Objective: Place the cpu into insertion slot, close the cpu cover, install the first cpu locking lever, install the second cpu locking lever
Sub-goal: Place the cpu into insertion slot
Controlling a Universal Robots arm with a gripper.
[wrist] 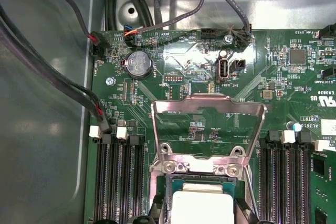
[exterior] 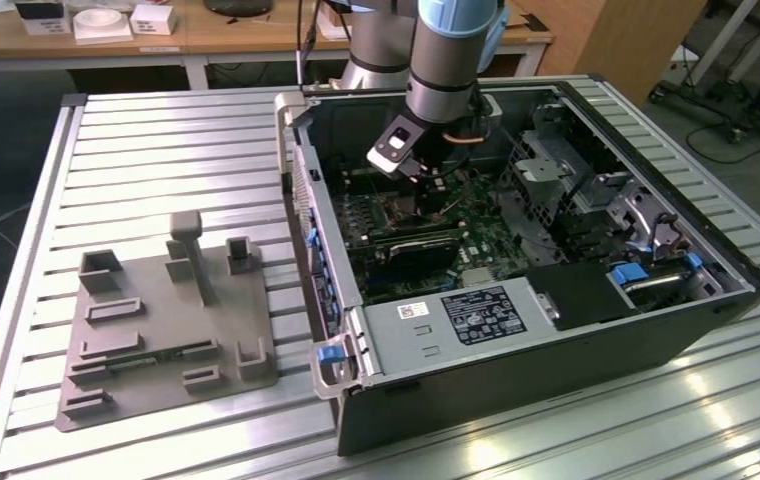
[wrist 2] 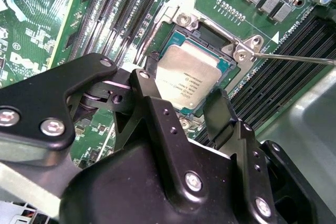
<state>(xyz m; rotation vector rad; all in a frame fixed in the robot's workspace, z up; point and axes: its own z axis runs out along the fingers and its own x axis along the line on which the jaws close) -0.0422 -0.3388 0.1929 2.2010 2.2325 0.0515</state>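
- Black two-finger gripper (wrist 2: 184,92) is closed on the flat, silver-topped square cpu (wrist 2: 191,80), its fingers against two opposite edges.
- That cpu sits in the dark, silvery-rimmed insertion slot (wrist 2: 207,35) (seemingly level). It should lie flat, corners matched, before any release, and never be pressed.
- Thin silvery cpu cover (wrist: 210,100) stands open, clear of the chip.

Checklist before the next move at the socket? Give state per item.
1. The cpu sits within the insertion slot: ok.
2. Chip fully seated and flat: cannot tell.
3. The cpu cover is swung up, off the slot: ok.
4. One locking lever is unlatched and out to the side: ok.
5. The hand is free of the cpu: cannot tell.
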